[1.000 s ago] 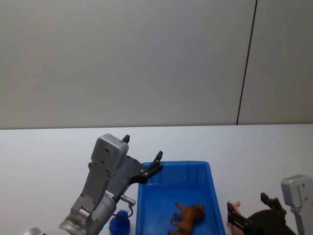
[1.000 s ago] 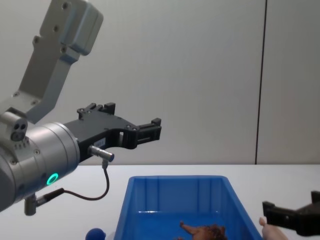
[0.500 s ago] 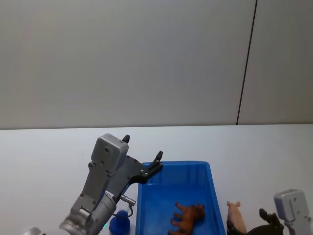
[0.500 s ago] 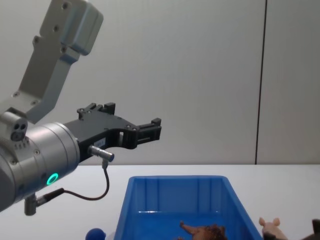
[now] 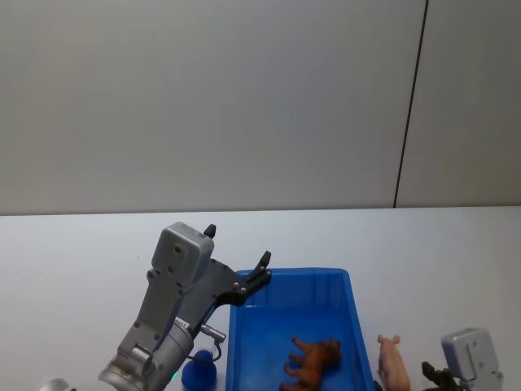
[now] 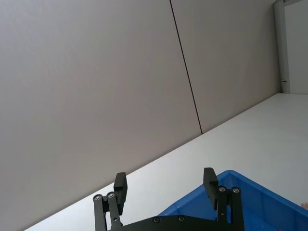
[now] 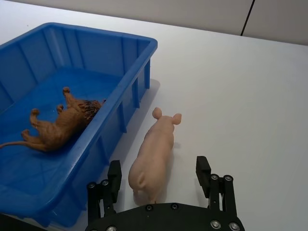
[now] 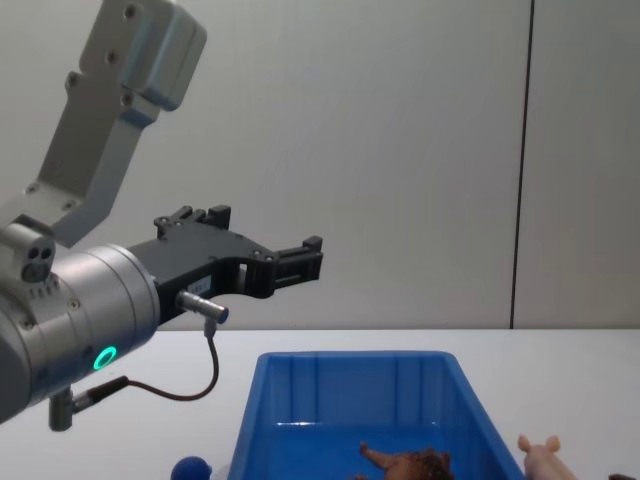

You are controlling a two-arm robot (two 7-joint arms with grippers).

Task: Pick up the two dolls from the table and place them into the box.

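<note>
The pink pig doll [image 7: 154, 149] lies on the white tabletop [image 7: 240, 96] just beside the blue bin [image 7: 103, 32], its hindquarters framed by the wide-spread right gripper [image 7: 158, 168]. The brown lion doll [image 7: 62, 122] lies inside the bin. The left gripper [image 6: 164, 179], also spread wide, hovers above the bin's far left corner.

white table [image 5: 81, 261], blue box [image 5: 309, 272], pink doll [image 5: 392, 363]

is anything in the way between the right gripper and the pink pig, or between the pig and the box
Nothing visible separates the open right gripper from the pink pig. Only one wall of the box stands between the pig and its floor, where the brown doll lies.
</note>
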